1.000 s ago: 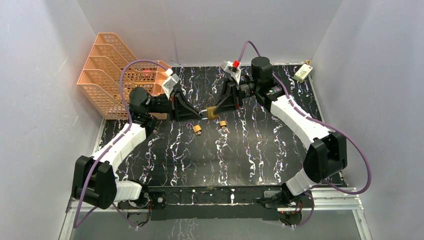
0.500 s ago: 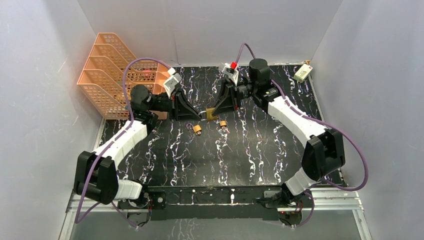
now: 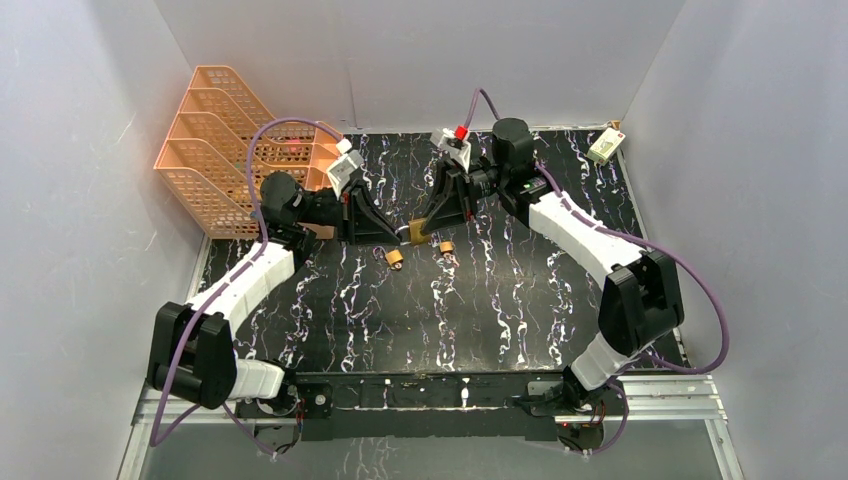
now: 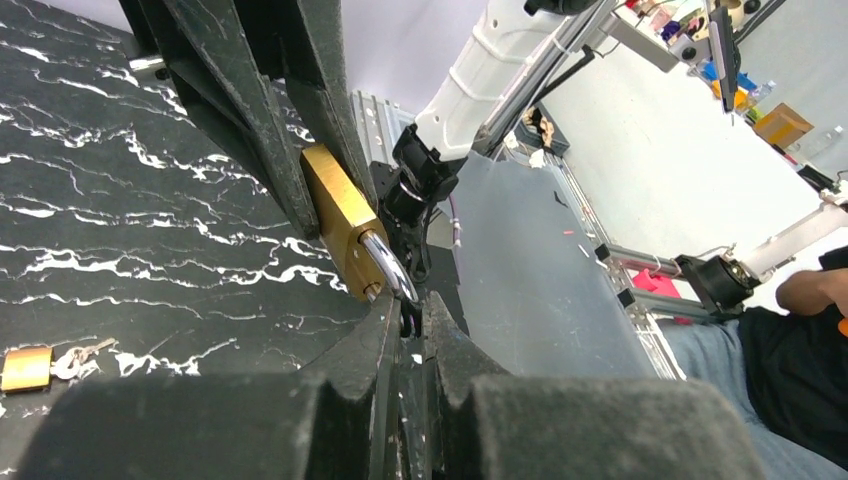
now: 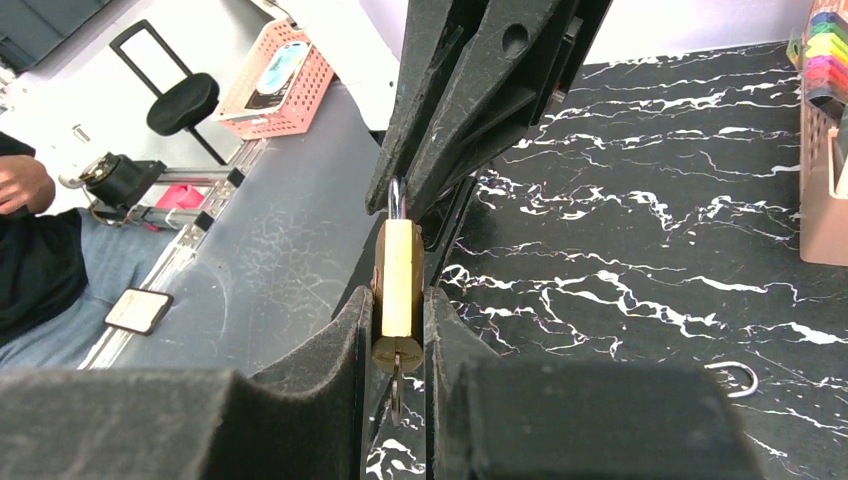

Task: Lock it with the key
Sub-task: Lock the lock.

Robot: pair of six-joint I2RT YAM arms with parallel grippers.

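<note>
Two grippers meet over the back middle of the black marbled table [image 3: 500, 300], and one brass padlock [image 3: 421, 231] is held between them, clear of the surface. The right gripper [image 5: 398, 318] is closed partway on the padlock's body, its fingers pressed against the two flat faces. A key [image 5: 397, 385] sticks out of the lock's lower end between those fingers. The left gripper [image 4: 405, 325] is pinched almost fully together on the silver shackle [image 4: 385, 268] (whether the shackle is seated in the body cannot be told). On the table just in front of the grippers lie a small padlock [image 3: 395, 258] and, a little to its right, a second small padlock [image 3: 446, 247], apart from each other. Orange file racks [image 3: 225, 150] stand in the far left corner, and a small white box [image 3: 606, 147] lies in the far right corner. The right wrist view also shows the shackle of the left small padlock lying on the table.
</note>
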